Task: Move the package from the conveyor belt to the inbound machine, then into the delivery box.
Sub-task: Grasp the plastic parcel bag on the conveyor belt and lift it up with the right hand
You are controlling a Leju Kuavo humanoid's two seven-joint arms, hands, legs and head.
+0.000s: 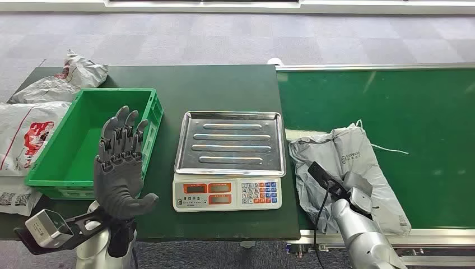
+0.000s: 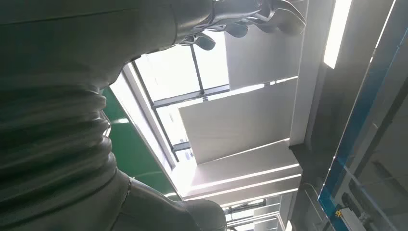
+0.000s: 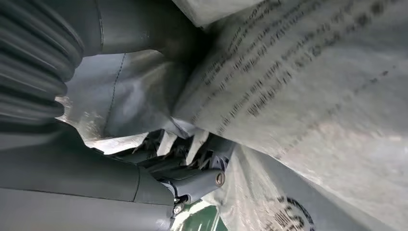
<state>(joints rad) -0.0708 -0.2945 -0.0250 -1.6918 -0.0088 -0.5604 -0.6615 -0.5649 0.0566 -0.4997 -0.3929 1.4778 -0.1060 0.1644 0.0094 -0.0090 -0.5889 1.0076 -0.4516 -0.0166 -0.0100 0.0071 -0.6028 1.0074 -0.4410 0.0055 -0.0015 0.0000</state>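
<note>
Grey plastic package [image 1: 347, 168] lies on the conveyor belt [image 1: 414, 112], soft, crinkly, likely light and slippery; right hand [image 3: 192, 163] grips bunched film at its near edge; left hand [image 1: 120, 168] open, raised.

Crumpled grey plastic package [image 1: 347, 168] lying flat on the green conveyor belt [image 1: 414, 112], beside the steel-trayed scale [image 1: 229, 159], green crate [image 1: 84, 140] on the table's far side

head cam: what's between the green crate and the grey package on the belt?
The scale with its steel tray, on the dark green table, between the green crate and the grey package, seen in the head view.
</note>
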